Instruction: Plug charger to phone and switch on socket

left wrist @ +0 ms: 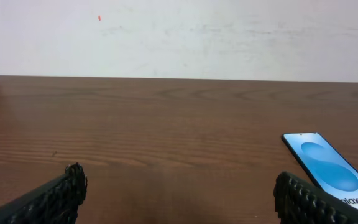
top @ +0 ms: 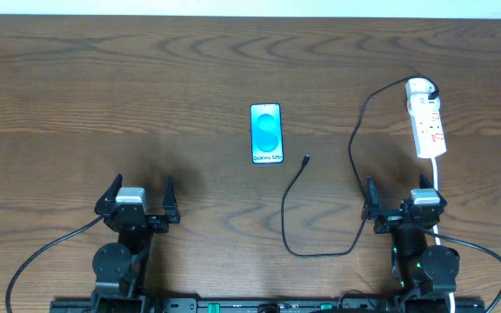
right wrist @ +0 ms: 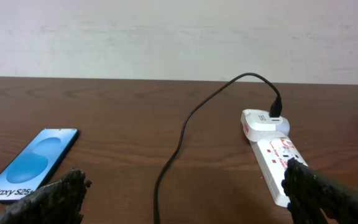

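Left tool point(left wrist: 180, 182) and right tool point(right wrist: 185, 177) gape wide, empty, before the blue-screened phone point(top: 266, 133) and looping black charger point(top: 287, 213).

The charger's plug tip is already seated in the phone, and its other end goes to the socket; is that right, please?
Not quite: the charger has its plug tip lying on the table, apart from the phone, as the overhead view shows. Its other end does go to the socket.

Lying on the brown worktop point(top: 103, 96): phone point(top: 266, 133) centred (screen up), socket point(top: 427, 122) by the right edge, charger point(top: 286, 209) looping between.
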